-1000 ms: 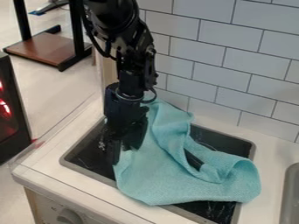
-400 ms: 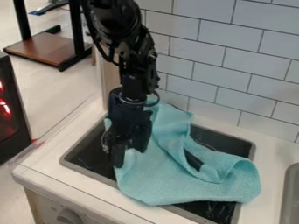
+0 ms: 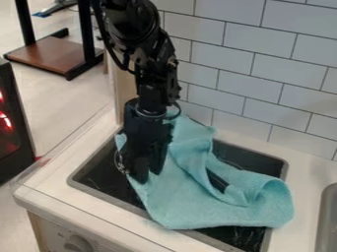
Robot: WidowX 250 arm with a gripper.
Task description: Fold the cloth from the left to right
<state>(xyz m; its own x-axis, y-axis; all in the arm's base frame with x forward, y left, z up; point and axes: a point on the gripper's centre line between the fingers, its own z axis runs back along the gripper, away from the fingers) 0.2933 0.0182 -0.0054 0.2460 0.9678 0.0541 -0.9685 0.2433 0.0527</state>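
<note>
Camera view: one teal cloth found lying rumpled across a dark stove top set into the pale bench. The black hand hangs down over the cloth's left part, near its left edge; whether it is clenched on the fabric or released, I cannot tell. Cloth's back end passes beyond the rear rim, near the tiled wall; its lower edge crosses the front rim, and its right end, curled over in a raised fold, overlaps the right rim onto the bench. A dark strip shows within the folds, nature undetermined. Regarding room: dark stove surface shows between the cloth and the left rim, again behind the cloth toward the rear right corner, and in a small patch at the front right. Between the cloth's right end and the basin, a band of bench surface runs.
</note>
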